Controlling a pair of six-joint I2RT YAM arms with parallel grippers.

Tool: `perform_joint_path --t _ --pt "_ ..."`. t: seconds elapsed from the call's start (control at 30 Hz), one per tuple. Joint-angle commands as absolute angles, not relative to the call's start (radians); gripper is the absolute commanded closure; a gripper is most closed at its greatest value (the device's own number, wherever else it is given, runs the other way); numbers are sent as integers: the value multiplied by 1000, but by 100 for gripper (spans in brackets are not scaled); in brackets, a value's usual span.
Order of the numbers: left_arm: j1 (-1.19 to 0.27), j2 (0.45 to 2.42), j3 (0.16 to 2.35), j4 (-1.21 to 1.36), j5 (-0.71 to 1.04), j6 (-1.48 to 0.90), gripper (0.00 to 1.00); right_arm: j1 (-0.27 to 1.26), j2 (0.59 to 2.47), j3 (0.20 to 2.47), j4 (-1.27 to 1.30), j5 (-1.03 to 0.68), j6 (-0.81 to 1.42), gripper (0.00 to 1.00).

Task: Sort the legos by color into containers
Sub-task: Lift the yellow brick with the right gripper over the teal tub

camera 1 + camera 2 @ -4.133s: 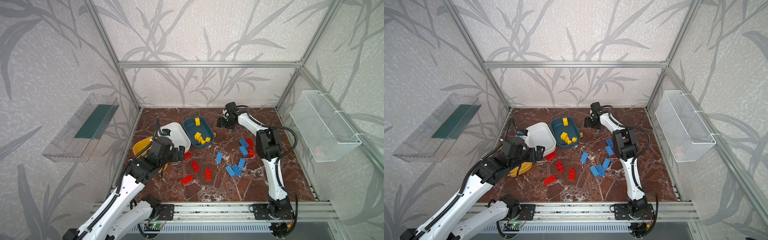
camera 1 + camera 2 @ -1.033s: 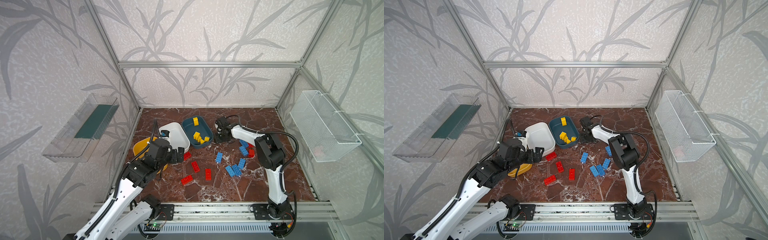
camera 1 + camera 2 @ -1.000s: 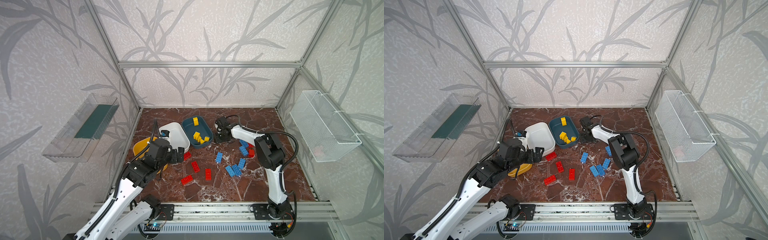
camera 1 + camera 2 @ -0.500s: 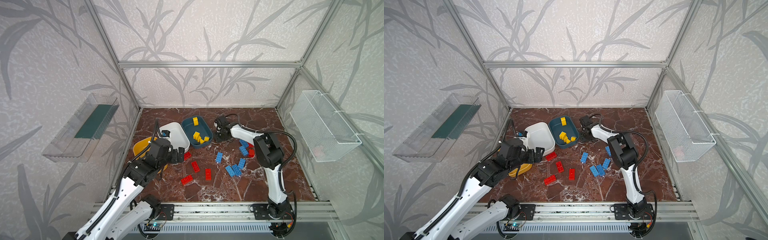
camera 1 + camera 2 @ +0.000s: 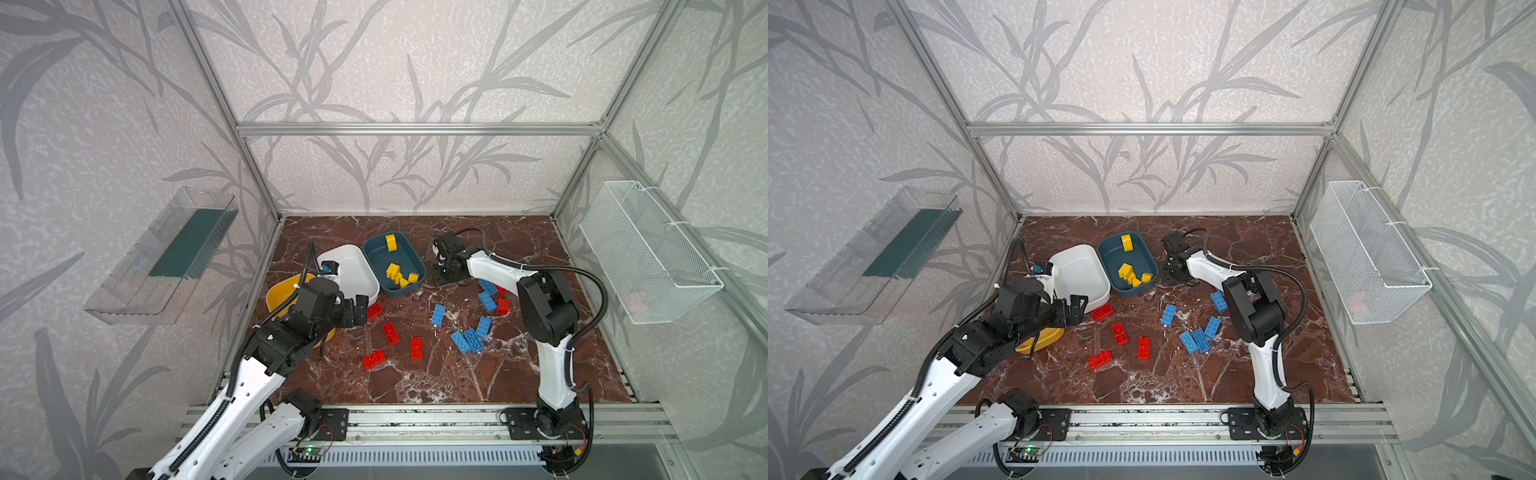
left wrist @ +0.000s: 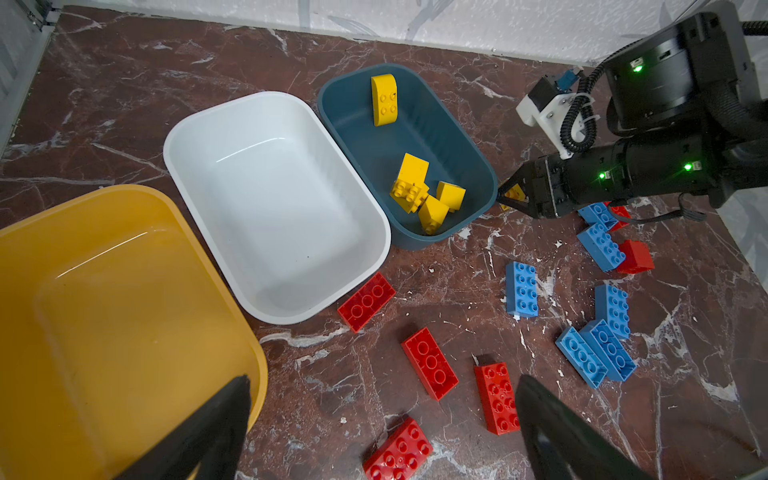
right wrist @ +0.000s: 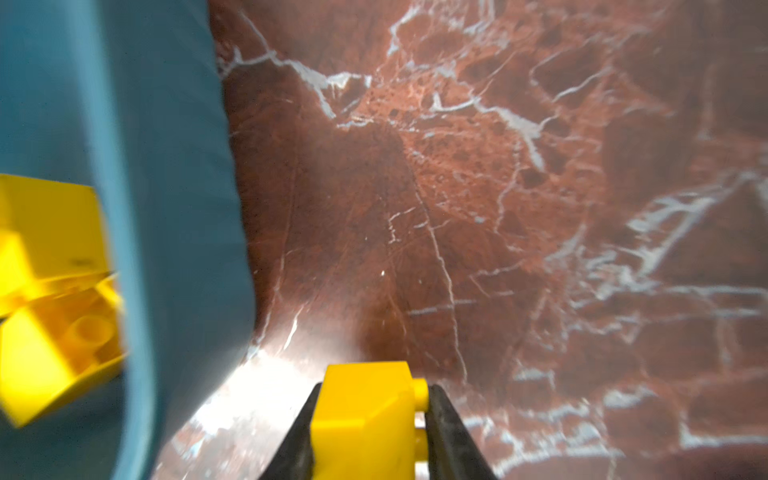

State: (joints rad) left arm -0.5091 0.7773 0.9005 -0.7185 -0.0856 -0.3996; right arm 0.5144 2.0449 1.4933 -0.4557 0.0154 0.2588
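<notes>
Red-brown marble tabletop is filling the lower middle of both top views, and I am seeing the three containers clustered at its back left: the mustard tub, the white tub and the teal tub, the last one carrying several yellow legos. The right gripper is sitting low just beside the teal tub's near right corner. The left gripper is hanging by the near corner of the white tub, and red legos and blue legos are lying loose on the marble toward the front. The left wrist camera is showing me that claw standing wide apart above the red legos, with all three tubs beyond it. The right wrist camera is showing me the other claw pinching narrow on a small yellow brick, its studs facing one finger, right beside the teal wall. I cannot tell whether the brick is touching the marble.
</notes>
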Motion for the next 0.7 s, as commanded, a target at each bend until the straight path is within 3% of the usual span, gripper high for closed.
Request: perform_joint_path --t 0.0,0.33,0.67 --pt "-504 752 894 -722 -105 -385 1 514 1944 1477 -498 25 264 72" --pt "-503 724 892 -720 -95 -379 1 562 1873 1542 -546 -13 267 72" --pt "-504 713 890 -723 -85 -376 1 651 2013 1732 -551 -50 299 72"
